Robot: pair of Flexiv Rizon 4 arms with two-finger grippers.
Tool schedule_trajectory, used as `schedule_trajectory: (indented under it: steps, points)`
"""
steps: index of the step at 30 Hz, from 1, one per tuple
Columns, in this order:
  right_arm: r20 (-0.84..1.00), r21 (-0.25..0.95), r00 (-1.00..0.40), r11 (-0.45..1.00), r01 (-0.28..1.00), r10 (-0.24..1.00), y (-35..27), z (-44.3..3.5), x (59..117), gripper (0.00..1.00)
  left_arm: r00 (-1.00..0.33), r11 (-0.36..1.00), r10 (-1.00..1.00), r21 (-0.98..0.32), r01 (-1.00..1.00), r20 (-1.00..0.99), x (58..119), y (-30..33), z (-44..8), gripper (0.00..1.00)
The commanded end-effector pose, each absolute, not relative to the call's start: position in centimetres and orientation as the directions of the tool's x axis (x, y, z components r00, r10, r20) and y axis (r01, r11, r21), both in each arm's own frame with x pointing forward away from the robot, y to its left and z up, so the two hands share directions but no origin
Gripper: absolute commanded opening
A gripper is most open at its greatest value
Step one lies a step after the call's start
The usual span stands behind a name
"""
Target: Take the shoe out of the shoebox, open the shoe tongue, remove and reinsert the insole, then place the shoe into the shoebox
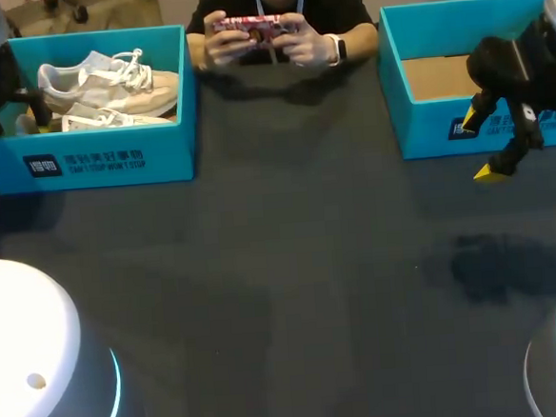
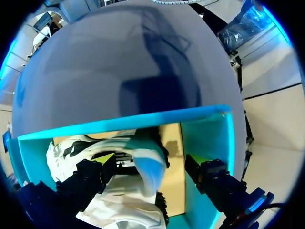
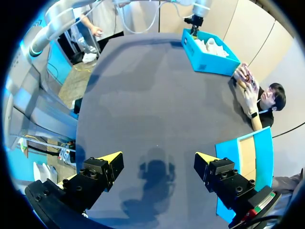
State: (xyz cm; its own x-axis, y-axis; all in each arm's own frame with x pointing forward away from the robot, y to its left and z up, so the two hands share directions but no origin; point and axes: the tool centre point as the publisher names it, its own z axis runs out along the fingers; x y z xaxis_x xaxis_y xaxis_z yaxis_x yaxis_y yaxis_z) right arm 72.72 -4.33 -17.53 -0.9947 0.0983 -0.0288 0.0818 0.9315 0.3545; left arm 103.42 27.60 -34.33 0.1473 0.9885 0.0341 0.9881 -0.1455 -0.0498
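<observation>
Dark grey table (image 1: 291,265) — matt, smooth and even, taking soft shadows without glare. Turquoise cardboard shoebox (image 1: 103,163): smooth coated walls with a slight sheen, printed on the outside, bare brown board on the floor inside. Cream-and-white cloth sneakers (image 1: 107,82): woven uppers, corded white laces, smoother pale soles. Second turquoise cardboard box (image 1: 425,122) — the same coated walls over a raw brown base. Right hand (image 3: 157,157) and left hand (image 2: 150,160): black, matt, plastic-looking bodies with smooth yellow tips. Rounded white arm housing (image 1: 23,379): glossy.
</observation>
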Motion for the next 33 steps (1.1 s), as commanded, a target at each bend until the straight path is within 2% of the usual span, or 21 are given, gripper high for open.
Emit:
schedule_trajectory:
  steps: [1, 9, 13, 14, 15, 19, 20, 21, 22, 33]
  points:
    - [-0.027, 0.353, -0.995, 0.932, 0.082, 0.098, -4.3, -17.6, 72.8, 1.00, 0.153, -0.152, 0.988, -0.023, 0.988, 0.021, 102.8, 27.7, -35.3, 0.97]
    - [-0.027, 0.353, -0.995, 0.932, 0.082, 0.098, -4.3, -17.6, 72.8, 1.00, 0.133, -0.133, 0.991, -0.026, 0.991, 0.014, 103.2, 27.7, -36.3, 0.93]
    - [-0.027, 0.353, -0.995, 0.932, 0.082, 0.098, -4.3, -17.6, 72.8, 1.00, 0.126, -0.125, 0.992, -0.034, 0.992, 0.016, 103.4, 27.8, -36.4, 0.88]
    - [-0.027, 0.353, -0.995, 0.932, 0.082, 0.098, -4.3, -17.6, 72.8, 1.00, 0.125, -0.124, 0.992, -0.033, 0.992, 0.018, 103.4, 27.8, -36.4, 0.82]
    - [-0.027, 0.353, -0.995, 0.932, 0.082, 0.098, -4.3, -17.6, 72.8, 1.00, 0.130, -0.129, 0.991, -0.043, 0.991, 0.020, 103.4, 27.9, -36.4, 0.70]
    - [-0.027, 0.353, -0.995, 0.932, 0.082, 0.098, -4.3, -17.6, 72.8, 1.00, 0.123, -0.122, 0.992, -0.041, 0.992, 0.017, 103.4, 28.1, -36.2, 0.33]
    - [-0.027, 0.353, -0.995, 0.932, 0.082, 0.098, -4.3, -17.6, 72.8, 1.00, 0.126, -0.125, 0.992, -0.044, 0.991, 0.016, 103.4, 28.1, -36.2, 0.28]
    - [-0.027, 0.353, -0.995, 0.932, 0.082, 0.098, -4.3, -17.6, 72.8, 1.00, 0.126, -0.125, 0.992, -0.044, 0.991, 0.017, 103.4, 28.2, -36.2, 0.10]
    - [-0.027, 0.353, -0.995, 0.932, 0.082, 0.098, -4.3, -17.6, 72.8, 1.00, 0.128, -0.127, 0.992, -0.050, 0.991, 0.019, 103.4, 28.3, -36.2, 0.00]
    - [-0.027, 0.353, -0.995, 0.932, 0.082, 0.098, -4.3, -17.6, 72.8, 1.00, 0.165, -0.158, 0.982, -0.080, 0.984, 0.087, 104.0, 28.8, -33.7, 0.00]
